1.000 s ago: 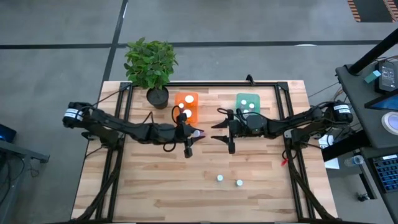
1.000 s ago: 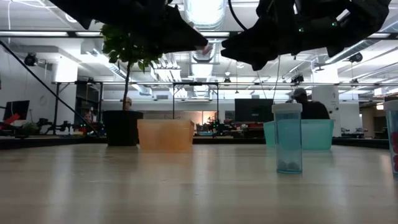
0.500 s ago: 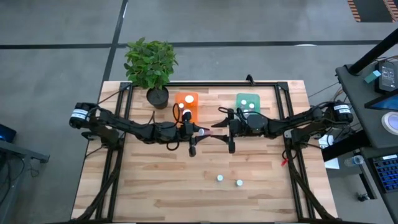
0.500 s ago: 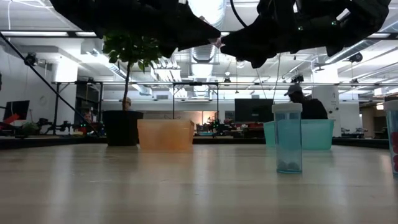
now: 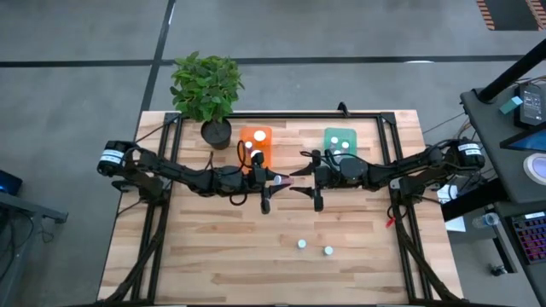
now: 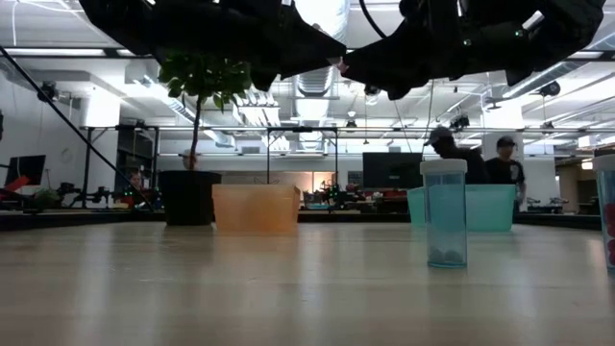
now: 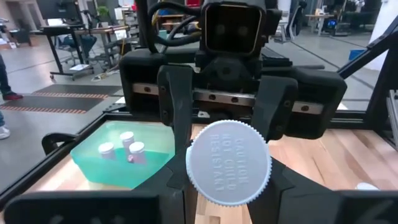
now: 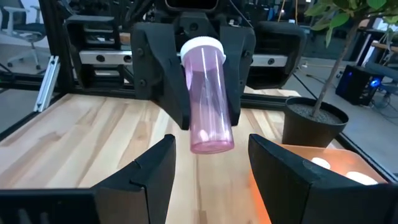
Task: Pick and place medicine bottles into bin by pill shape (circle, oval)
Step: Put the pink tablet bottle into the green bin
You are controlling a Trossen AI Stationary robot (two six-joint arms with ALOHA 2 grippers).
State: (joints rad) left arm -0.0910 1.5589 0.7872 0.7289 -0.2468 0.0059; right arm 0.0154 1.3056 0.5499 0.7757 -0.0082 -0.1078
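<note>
A pink see-through medicine bottle [image 8: 208, 106] with a white cap [image 7: 229, 163] hangs high over the table's middle. My left gripper [image 5: 275, 180] is shut on it. My right gripper [image 5: 296, 181] faces it from the table's right and is open. Its fingers [image 8: 149, 171] stand on either side of the bottle's bottom end without touching it. Two more bottles [image 5: 302, 245], [image 5: 328, 251] stand upright on the table near the front. The orange bin [image 5: 256, 143] and the teal bin [image 5: 339, 141] sit at the back, both with white-capped bottles inside. My left gripper pinches the bottle's wall just under the cap [image 8: 200, 65] between its two fingers [image 8: 163, 74]. The fingers come level from the table's left and lie along the bottle. The bottle sticks out past the fingertips, roughly level, bottom end toward my right gripper and clear of the table.
A black pot with a green plant [image 5: 216, 132] stands left of the orange bin. In the low view a blue-green bottle [image 6: 444, 213] stands close by, with another at the picture's right edge [image 6: 607, 207]. People move about in the room behind the table.
My left gripper has carried the pink bottle a little toward the table's right, up to my right gripper, and has tipped closer to level. The bottle's bottom end now sits at the gap between the right fingers.
</note>
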